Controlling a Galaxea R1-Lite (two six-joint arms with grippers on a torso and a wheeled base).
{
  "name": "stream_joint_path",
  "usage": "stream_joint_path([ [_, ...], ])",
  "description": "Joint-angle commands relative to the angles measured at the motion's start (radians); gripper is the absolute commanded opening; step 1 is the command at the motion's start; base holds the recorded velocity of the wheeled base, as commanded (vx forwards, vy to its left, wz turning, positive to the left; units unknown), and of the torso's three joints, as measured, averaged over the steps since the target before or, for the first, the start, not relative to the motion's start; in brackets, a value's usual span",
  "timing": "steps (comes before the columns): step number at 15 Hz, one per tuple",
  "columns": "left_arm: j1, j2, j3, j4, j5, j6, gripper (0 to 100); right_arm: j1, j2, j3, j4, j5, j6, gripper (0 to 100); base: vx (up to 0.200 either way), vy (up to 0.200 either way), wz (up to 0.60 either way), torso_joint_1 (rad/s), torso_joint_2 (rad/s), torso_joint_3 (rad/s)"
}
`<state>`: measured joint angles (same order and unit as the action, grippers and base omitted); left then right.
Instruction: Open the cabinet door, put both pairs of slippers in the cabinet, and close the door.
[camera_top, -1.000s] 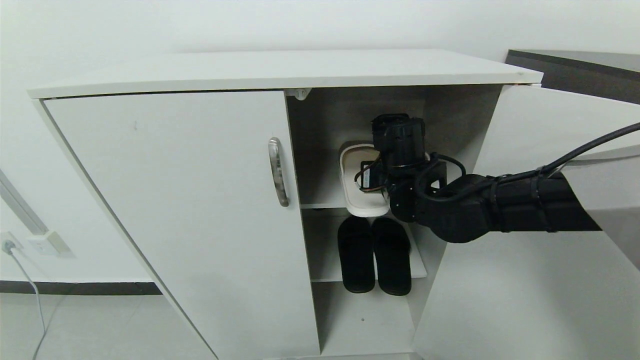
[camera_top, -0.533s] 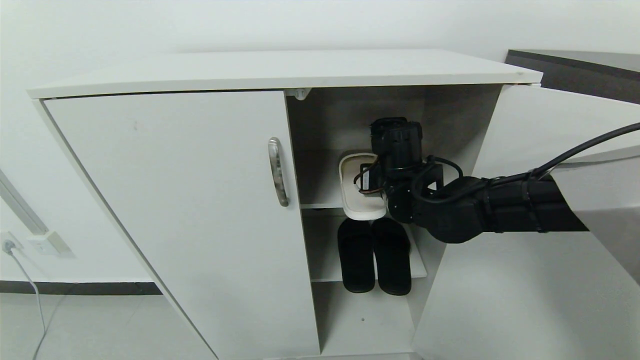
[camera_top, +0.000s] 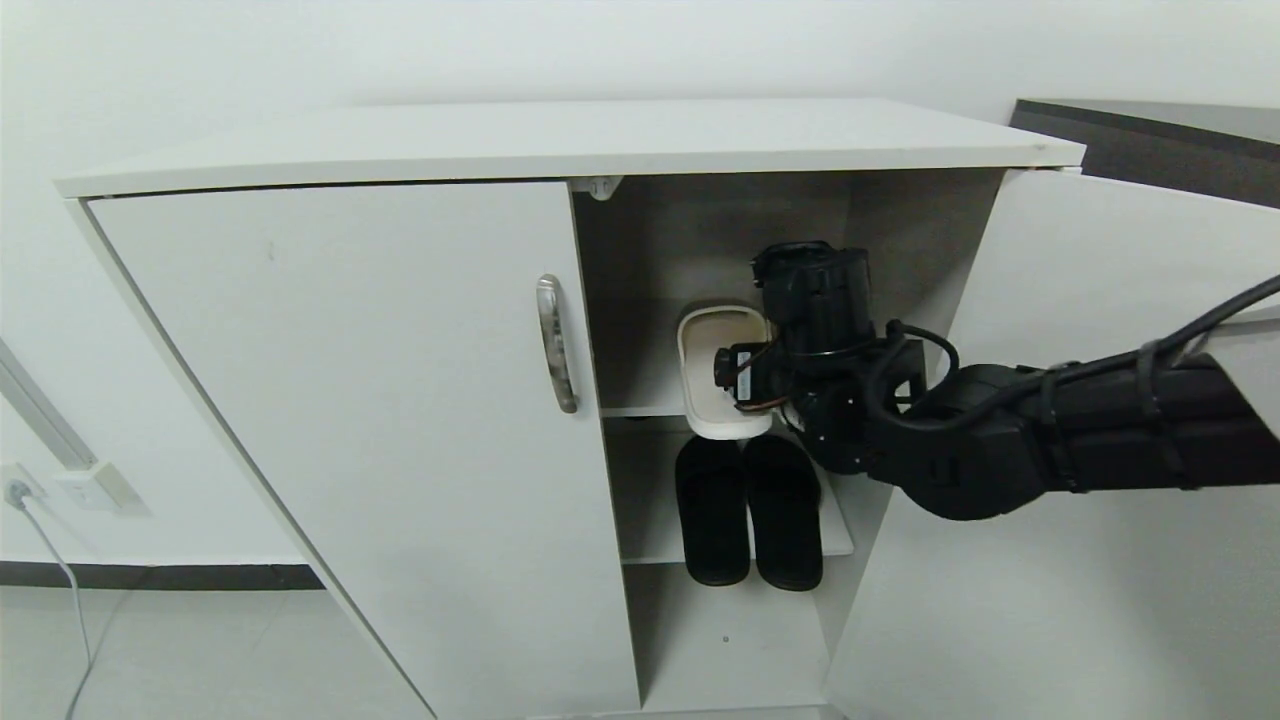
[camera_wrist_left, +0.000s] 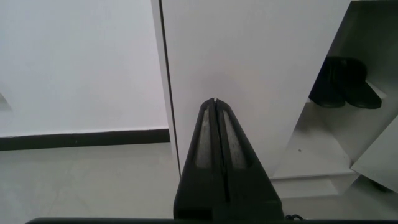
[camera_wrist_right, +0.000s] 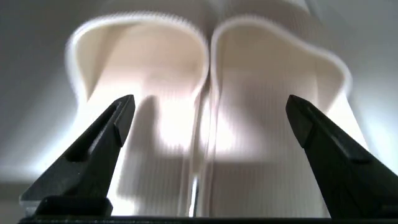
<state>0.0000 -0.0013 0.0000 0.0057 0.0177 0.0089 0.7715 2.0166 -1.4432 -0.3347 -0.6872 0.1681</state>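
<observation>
Once both pairs sit shelved, only closing remains.
Right gripper splayed empty; white slippers just ahead, black slippers below. Next: withdraw clear, swing cabinet door shut.

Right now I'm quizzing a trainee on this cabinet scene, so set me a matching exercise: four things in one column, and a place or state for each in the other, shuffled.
Things:
1. white slippers
2. black slippers
3. left gripper
4. right gripper

Place or state:
A. shut
B. on the middle shelf
C. open
D. on the upper shelf

Pairs: 1-D, 2-B, 3-A, 4-C.
</observation>
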Motion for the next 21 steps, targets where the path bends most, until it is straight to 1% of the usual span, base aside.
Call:
stream_joint_path([
  [1, 0.000, 0.001, 0.000, 0.000, -0.001, 0.000, 0, 0.046, -0.119, 0.109, -0.003, 0.009, 0.024, 100, 0.000, 0.000, 0.00, 0.000, 0.00, 0.000],
  [2, 0.000, 0.001, 0.000, 0.000, -0.001, 0.000, 0, 0.058, -0.148, 0.144, -0.004, 0.029, 0.028, 100, 0.000, 0.000, 0.00, 0.000, 0.00, 0.000],
  [3, 0.000, 0.001, 0.000, 0.000, -0.002, 0.002, 0, 0.084, -0.205, 0.224, -0.021, 0.095, 0.030, 100, 0.000, 0.000, 0.00, 0.000, 0.00, 0.000],
  [5, 0.000, 0.001, 0.000, 0.000, -0.002, 0.000, 0, 0.103, -0.245, 0.340, -0.098, 0.153, 0.028, 100, 0.000, 0.000, 0.00, 0.000, 0.00, 0.000],
  [7, 0.000, 0.001, 0.000, 0.000, -0.004, 0.002, 0, 0.117, -0.243, 0.431, -0.205, 0.163, 0.019, 100, 0.000, 0.000, 0.00, 0.000, 0.00, 0.000],
  [9, 0.000, 0.001, 0.000, 0.000, -0.004, 0.002, 0, 0.129, -0.240, 0.477, -0.261, 0.164, 0.018, 100, 0.000, 0.000, 0.00, 0.000, 0.00, 0.000],
  [10, 0.000, 0.001, 0.000, 0.000, -0.004, 0.002, 0, 0.134, -0.236, 0.483, -0.270, 0.161, 0.008, 0, 0.000, 0.000, 0.00, 0.000, 0.00, 0.000],
  [21, 0.000, 0.001, 0.000, 0.000, -0.005, 0.002, 0, 0.157, -0.237, 0.501, -0.287, 0.153, 0.001, 0, 0.000, 0.000, 0.00, 0.000, 0.00, 0.000],
])
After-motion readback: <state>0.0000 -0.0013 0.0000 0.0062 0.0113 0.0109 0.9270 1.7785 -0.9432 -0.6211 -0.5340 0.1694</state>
